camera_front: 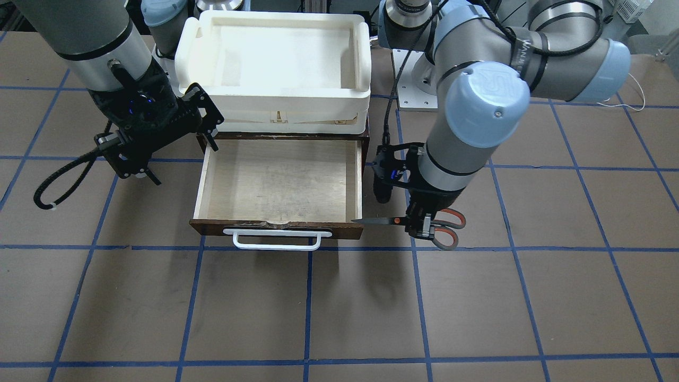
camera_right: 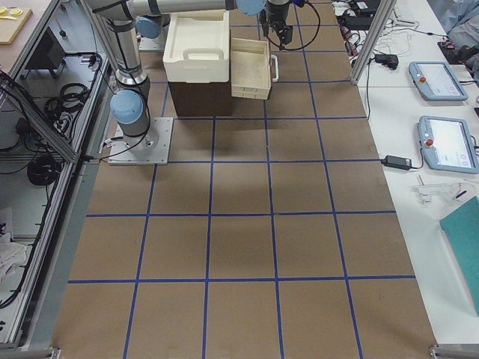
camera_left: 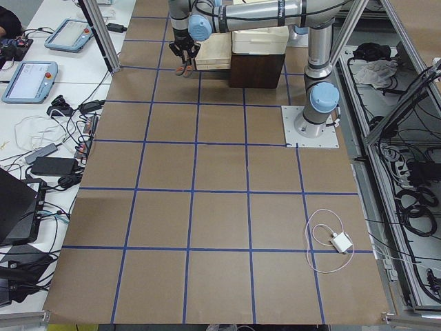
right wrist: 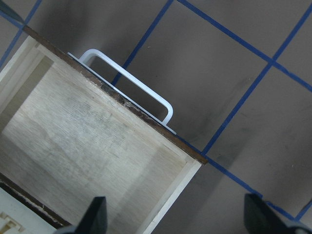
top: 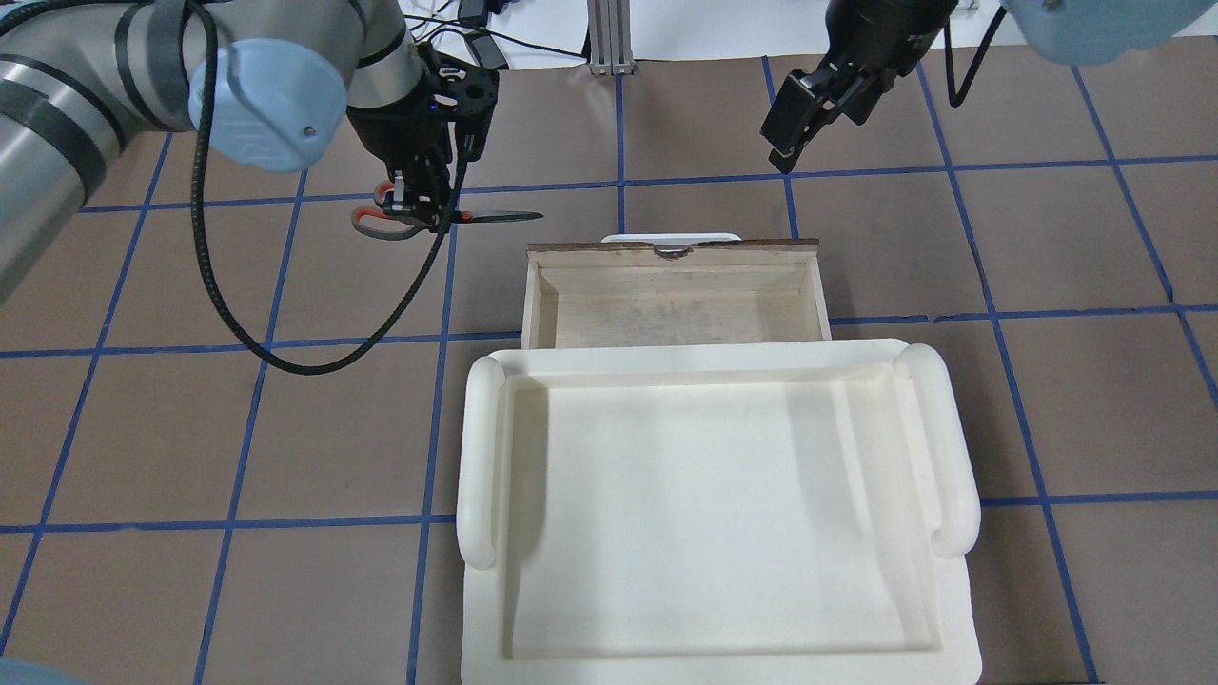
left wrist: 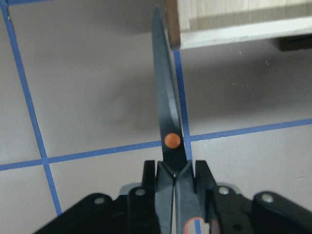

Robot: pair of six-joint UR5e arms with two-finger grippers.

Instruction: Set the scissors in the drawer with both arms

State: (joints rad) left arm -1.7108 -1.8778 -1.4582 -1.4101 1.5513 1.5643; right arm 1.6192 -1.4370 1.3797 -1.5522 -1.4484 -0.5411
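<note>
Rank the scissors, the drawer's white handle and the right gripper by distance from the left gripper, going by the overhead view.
1. scissors: clamped in the left gripper itself, left of the drawer.
2. white handle: to the right, on the drawer's far front.
3. right gripper: farthest right, beyond the drawer's far right corner.

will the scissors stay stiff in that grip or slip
Likely stiff: the scissors jut level from the left fingers without sagging. Probably light, being slim. The smooth metal, pinched near the pivot, might swivel if the tip bumps the drawer.
</note>
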